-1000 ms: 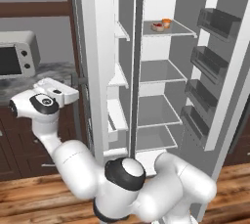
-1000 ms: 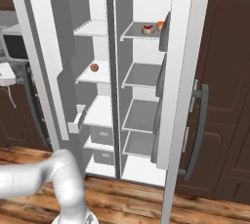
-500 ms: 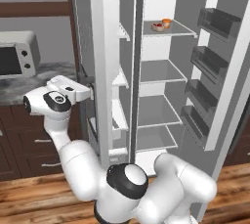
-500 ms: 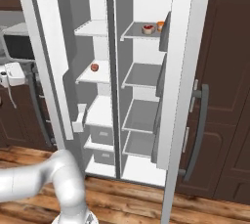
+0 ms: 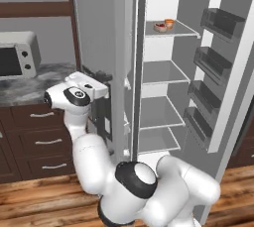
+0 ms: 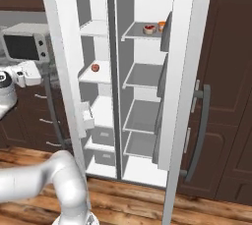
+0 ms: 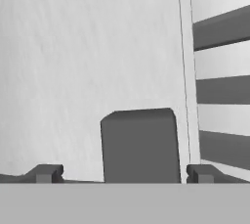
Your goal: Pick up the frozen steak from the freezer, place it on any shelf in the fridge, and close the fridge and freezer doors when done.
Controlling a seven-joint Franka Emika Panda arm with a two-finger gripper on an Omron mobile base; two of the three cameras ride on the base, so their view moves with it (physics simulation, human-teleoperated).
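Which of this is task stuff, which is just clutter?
Job:
- freezer
- small red item on its shelf, likely the steak
- fridge
- freezer door
- fridge door
- hand, open, facing the freezer door

Lying about:
- bowl and small orange cup on the fridge's top shelf
- microwave
- counter drawers

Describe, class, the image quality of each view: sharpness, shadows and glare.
Left base view: soft, slightly blurred render, no glare, grey shading inside the fridge. Right base view: equally soft, even light, faint shadows under the freezer shelves. Hand view: a close, grainy freezer door and dark door handle, the hand open.
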